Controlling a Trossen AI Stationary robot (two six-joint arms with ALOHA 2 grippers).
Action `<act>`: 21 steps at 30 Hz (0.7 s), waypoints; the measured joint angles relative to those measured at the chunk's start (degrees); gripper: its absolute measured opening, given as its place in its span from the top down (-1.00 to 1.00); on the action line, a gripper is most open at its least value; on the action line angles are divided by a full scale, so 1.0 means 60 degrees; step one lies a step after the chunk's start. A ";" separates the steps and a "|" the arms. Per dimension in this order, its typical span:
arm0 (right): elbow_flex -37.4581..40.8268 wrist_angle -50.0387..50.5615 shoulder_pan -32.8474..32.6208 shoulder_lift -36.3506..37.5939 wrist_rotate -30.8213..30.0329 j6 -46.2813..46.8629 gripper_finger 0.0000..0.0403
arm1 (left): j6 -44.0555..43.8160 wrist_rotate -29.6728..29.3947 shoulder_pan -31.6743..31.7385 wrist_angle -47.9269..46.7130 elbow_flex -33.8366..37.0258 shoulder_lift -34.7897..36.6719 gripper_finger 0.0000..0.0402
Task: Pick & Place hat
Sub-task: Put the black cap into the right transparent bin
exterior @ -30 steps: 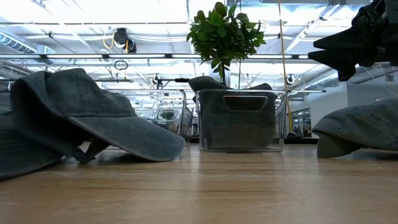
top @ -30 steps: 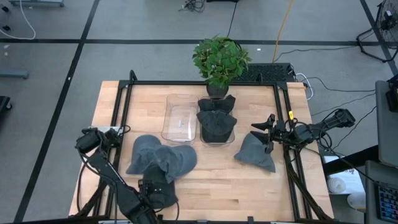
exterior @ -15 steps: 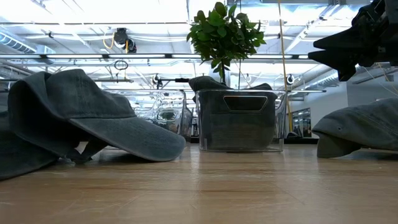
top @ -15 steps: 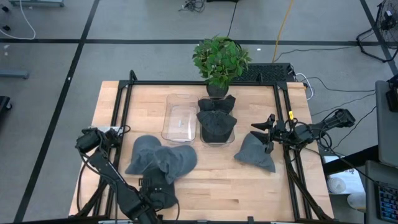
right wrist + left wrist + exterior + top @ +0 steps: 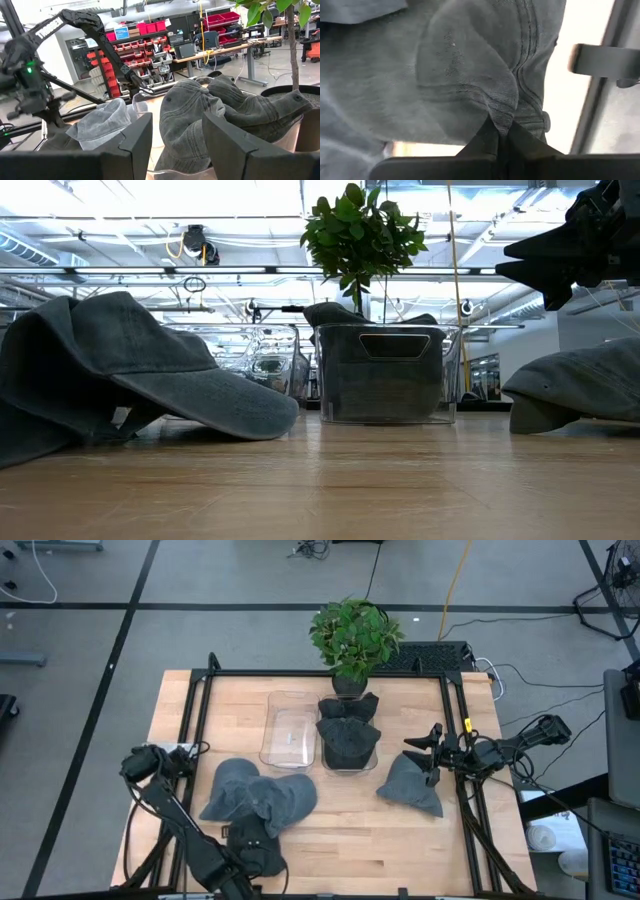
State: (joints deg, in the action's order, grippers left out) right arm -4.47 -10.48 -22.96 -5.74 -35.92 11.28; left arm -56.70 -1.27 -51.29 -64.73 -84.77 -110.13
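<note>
On the near left of the table (image 5: pixel 180 710), the left gripper (image 5: pixel 501 134) is pinched shut on a fold of a gray hat (image 5: pixel 262 798). At the right, the right gripper (image 5: pixel 428 757) hangs open above another hat (image 5: pixel 410 783).

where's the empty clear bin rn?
High view: the empty clear bin sits mid-table, touching the left side of the hat-filled bin, with the potted plant behind them and the hat pile in front-left.
</note>
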 joint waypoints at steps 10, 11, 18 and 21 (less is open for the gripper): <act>-0.0001 -0.0001 0.0000 0.0000 0.0000 0.0001 0.21 | -0.0143 -0.0243 0.0103 -0.2672 -0.1757 0.1578 0.99; 0.0000 0.0000 -0.0003 0.0000 0.0000 0.0001 0.21 | -0.0144 -0.0232 0.0134 -0.2920 -0.1939 0.1678 0.99; 0.0000 -0.0002 -0.0001 0.0000 0.0000 0.0001 0.21 | 0.0248 -0.0033 0.0376 -0.4255 -0.3489 0.1998 0.99; -0.0003 -0.0001 -0.0003 0.0000 0.0000 0.0001 0.21 | 0.0461 0.0065 0.0430 -0.4210 -0.4043 0.2119 1.00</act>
State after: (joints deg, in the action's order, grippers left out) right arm -4.49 -10.48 -22.98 -5.74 -35.92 11.29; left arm -53.93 -0.87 -48.71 -89.99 -109.02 -97.42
